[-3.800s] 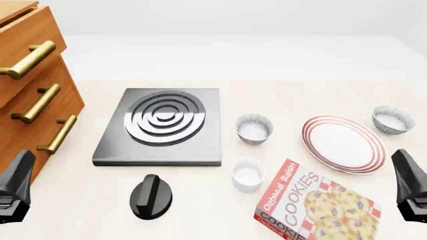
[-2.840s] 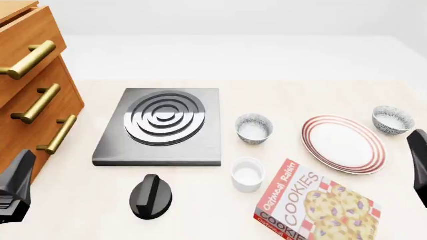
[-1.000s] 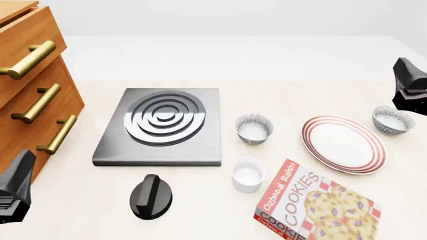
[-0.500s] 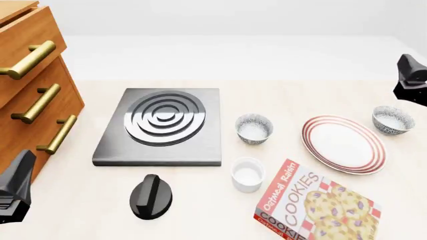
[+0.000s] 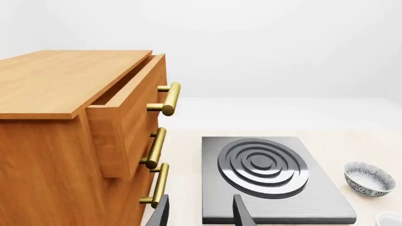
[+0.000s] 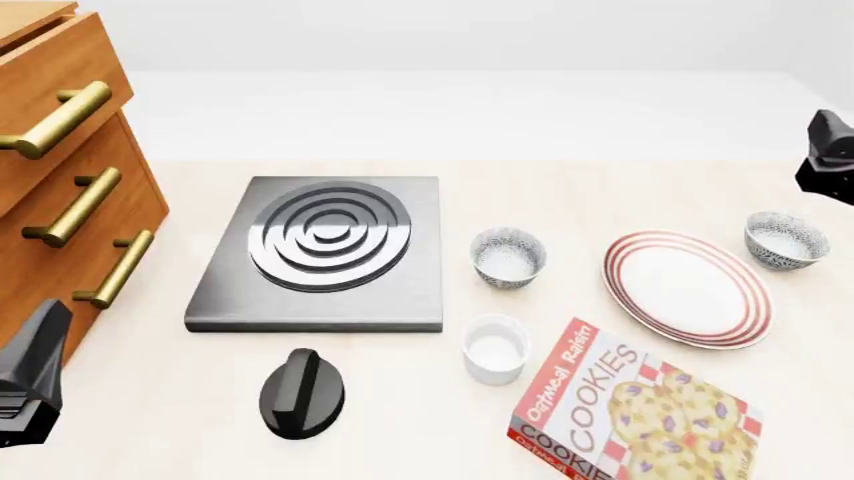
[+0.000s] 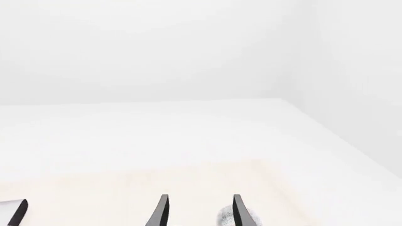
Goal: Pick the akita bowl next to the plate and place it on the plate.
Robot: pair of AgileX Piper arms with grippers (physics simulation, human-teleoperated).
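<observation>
- Akita bowl (image 6: pixel 785 240): small and round, grey-and-white speckled outside, pale whitish inside; upright on the table (image 6: pixel 400 400), just beside the plate (image 6: pixel 687 288) on its far right side, apart from the rim.
- Plate: large, flat, white, ringed with red concentric stripes; bare on top; lying right of centre in the front view.
- Look-alike speckled bowl (image 6: pixel 509 257): upright between the stove burner (image 6: pixel 324 250) and the plate, on the plate's left; also seen in the left wrist view (image 5: pixel 369 179).
- Right gripper (image 7: pixel 197 212): fingers parted, nothing between them; in the front view only a dark part of it (image 6: pixel 830 157) at the right edge, above and beyond the akita bowl, not touching; a speckled patch just past one fingertip in the wrist view.
- Left gripper (image 5: pixel 197 214): fingers parted, empty; low at the near left corner (image 6: pixel 30 375), well apart from the dishes.
- Also on the table: plain white cup (image 6: pixel 495 348), cookie box (image 6: pixel 630 410), black knob (image 6: pixel 302 393); wooden drawer cabinet (image 6: pixel 67 180) on the left, top drawer slightly out.
</observation>
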